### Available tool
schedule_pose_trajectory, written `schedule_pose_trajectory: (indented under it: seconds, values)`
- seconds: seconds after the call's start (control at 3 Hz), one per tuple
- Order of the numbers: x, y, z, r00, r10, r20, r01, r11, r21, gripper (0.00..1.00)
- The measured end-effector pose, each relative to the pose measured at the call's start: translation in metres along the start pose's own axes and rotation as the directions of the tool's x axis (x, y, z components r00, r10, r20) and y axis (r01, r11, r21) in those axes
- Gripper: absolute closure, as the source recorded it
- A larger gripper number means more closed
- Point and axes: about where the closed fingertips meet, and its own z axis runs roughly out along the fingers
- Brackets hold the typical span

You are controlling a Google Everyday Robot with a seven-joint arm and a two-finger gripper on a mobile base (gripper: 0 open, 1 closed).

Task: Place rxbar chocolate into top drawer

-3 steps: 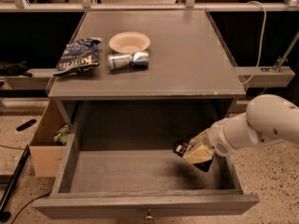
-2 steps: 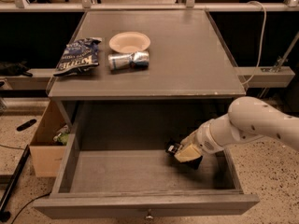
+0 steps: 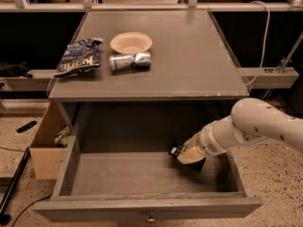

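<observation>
The top drawer [image 3: 142, 174] is pulled open under the grey table, with a small metal knob [image 3: 150, 217] on its front. My white arm reaches in from the right. My gripper [image 3: 188, 156] is inside the drawer at its right side, low over the floor. The rxbar chocolate [image 3: 177, 150], a small black bar, sticks out to the left of the gripper's pale fingers [image 3: 191, 155], which are opening to release it. Most of the bar is hidden by the fingers.
On the table top [image 3: 189, 56] lie a blue chip bag [image 3: 79, 56], a beige bowl [image 3: 131, 42] and a silver can [image 3: 130, 61] on its side. A cardboard box [image 3: 47, 145] stands on the floor left of the drawer. A shelf rail [image 3: 270, 77] juts out right.
My gripper has moved left and a little deeper into the drawer with the bar, and the arm has stretched further in.
</observation>
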Motion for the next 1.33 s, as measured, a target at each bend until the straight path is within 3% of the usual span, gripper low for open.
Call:
schedule_pose_trajectory:
  seconds: [0.67,1.0,1.33]
  values:
    - [0.0000,0.0000,0.0000,1.000,0.000,0.000,0.000,1.0000,0.000,0.36]
    - [0.0000,0.0000,0.0000,1.000,0.000,0.000,0.000,1.0000,0.000,0.05]
    - [0.0000,0.0001,0.0001,1.000,0.000,0.000,0.000,1.0000,0.000,0.00]
